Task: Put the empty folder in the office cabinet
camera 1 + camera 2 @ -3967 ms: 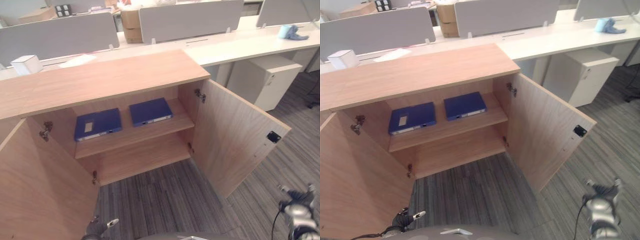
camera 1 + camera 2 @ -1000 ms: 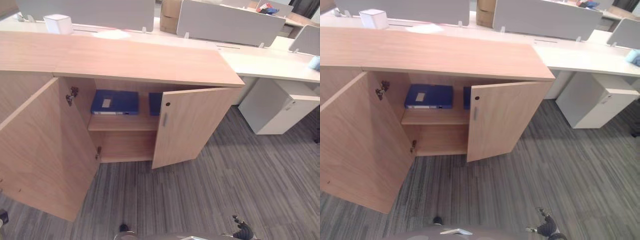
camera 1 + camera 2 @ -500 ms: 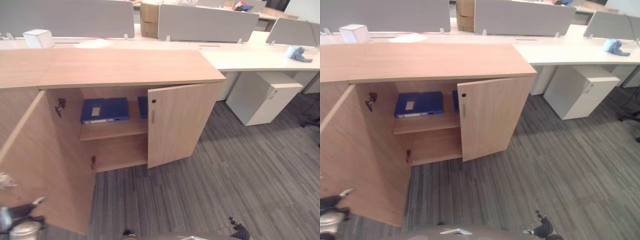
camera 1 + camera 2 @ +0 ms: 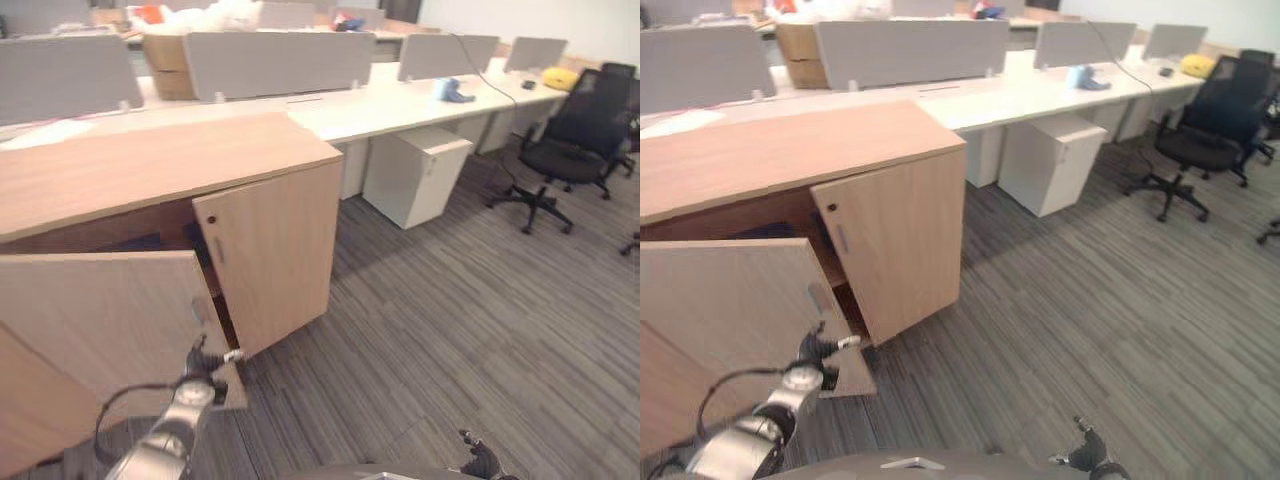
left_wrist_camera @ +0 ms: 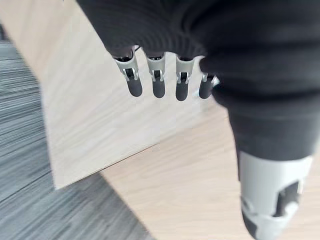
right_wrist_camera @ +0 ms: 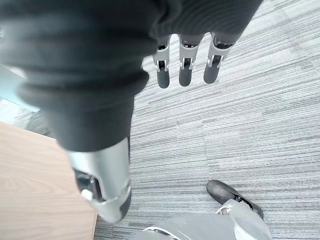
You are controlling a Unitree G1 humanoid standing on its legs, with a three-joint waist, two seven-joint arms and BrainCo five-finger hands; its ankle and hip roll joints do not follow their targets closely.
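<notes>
The wooden office cabinet (image 4: 150, 165) stands at the left. Its right door (image 4: 270, 250) is almost closed. Its left door (image 4: 100, 320) is partly swung in, and my left hand (image 4: 205, 362) rests against that door's free lower corner. The left wrist view has this hand's fingers (image 5: 157, 82) straight over the door panel, open. A sliver of blue folder (image 4: 765, 231) shows in the dark gap above the left door. My right hand (image 4: 482, 463) hangs low over the carpet, its fingers (image 6: 185, 65) straight and holding nothing.
White desks with grey dividers (image 4: 270, 60) run behind the cabinet. A white pedestal unit (image 4: 415, 175) stands to its right, a black office chair (image 4: 570, 140) further right. A cardboard box (image 4: 165, 65) sits at the back. Grey carpet (image 4: 450, 330) spreads out on the right.
The camera has swung to the right. The left door has swung from wide open to partly closed with my left hand on it. The right door is closer to shut.
</notes>
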